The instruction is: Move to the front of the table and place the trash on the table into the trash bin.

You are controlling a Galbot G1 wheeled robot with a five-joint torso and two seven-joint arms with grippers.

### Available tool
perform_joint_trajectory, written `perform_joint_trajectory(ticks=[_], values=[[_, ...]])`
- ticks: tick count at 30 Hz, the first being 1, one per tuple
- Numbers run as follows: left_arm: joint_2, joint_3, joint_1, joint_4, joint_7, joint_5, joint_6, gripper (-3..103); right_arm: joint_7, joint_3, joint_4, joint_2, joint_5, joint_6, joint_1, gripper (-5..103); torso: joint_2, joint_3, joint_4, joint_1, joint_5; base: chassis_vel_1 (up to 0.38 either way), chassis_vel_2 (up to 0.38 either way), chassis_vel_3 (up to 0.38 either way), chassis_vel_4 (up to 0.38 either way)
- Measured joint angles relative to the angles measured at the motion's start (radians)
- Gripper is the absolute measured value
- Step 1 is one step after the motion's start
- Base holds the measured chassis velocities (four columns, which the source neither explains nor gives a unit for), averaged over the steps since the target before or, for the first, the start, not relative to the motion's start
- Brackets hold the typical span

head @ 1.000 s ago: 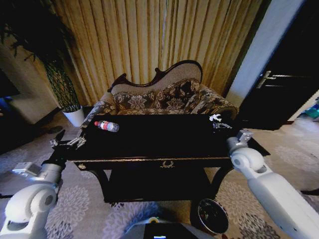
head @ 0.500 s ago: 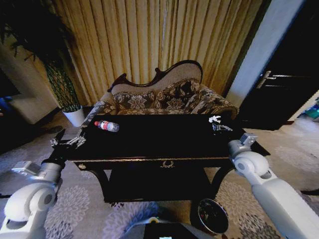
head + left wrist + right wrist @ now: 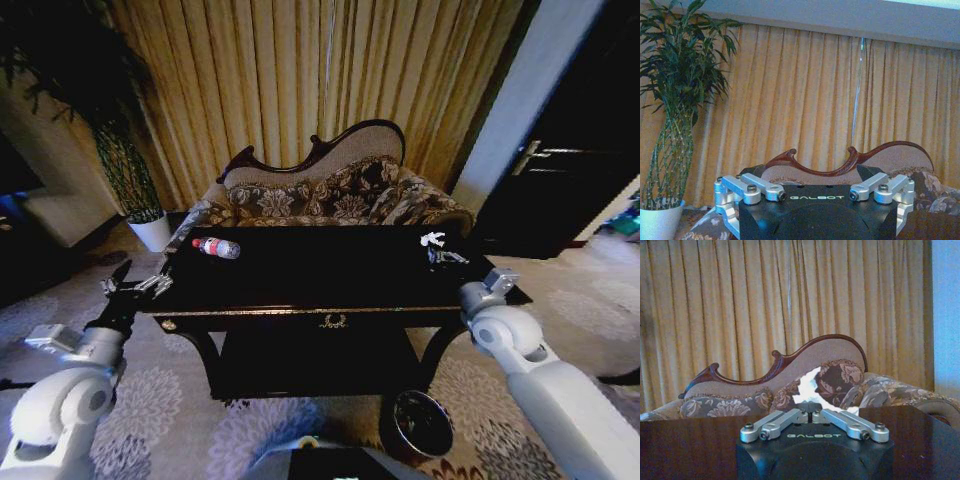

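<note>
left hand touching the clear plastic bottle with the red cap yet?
Apart. The head view shows the left hand off the near-left corner of the dark wooden table, with bare tabletop between it and the clear red-capped plastic bottle.

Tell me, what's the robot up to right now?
Left gripper open, off table's left end. Right gripper shut, holding white scrap. Bottle untouched. Bin on floor in front.
</note>
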Motion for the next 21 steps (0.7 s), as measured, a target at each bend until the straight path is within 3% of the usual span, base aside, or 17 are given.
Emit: perform_joint_trajectory(ticks=[21], values=[[-0.004,-0.002,0.003,-0.004,0.001,0.001,-0.002,100,0.000,-0.012,-0.014,0.014,-0.023,0.009,-0.009,0,0.000,0.000,-0.0001,0.000,0.0000,0.160,-0.160,-0.165,0.158]])
